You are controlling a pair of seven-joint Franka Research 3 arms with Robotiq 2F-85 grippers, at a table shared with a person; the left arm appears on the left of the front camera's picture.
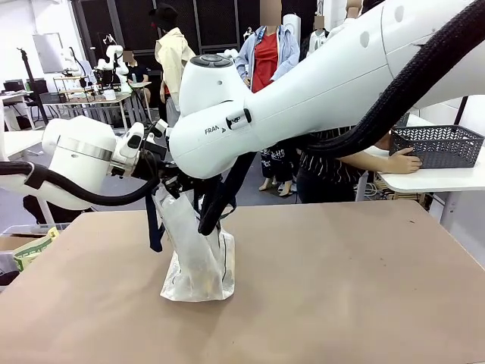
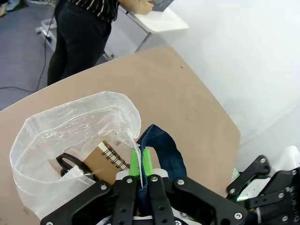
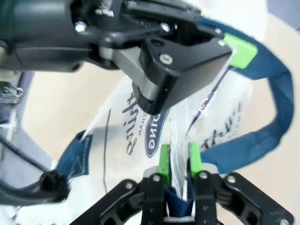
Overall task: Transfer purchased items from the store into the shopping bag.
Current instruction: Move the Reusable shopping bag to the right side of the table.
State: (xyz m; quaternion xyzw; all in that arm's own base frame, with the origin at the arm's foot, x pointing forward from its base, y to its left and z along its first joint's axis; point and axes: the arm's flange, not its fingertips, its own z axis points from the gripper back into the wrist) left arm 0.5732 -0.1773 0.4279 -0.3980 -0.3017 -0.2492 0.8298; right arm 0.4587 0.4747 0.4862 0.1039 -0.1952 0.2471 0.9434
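Left gripper (image 2: 139, 165) clenched on shopping bag (image 2: 70, 136) rim and navy handle (image 2: 161, 147), right gripper (image 3: 180, 158) fingers slightly parted astride bag film, spiral notebook (image 2: 108, 161) inside bag below left fingers

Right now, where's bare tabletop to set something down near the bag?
Bare patches of the brown tabletop: everything right of the translucent white plastic shopping bag out to the table's right edge, and the near strip in front of it. Crowded: directly above the bag, where the left gripper and right gripper meet at its navy strap handles.
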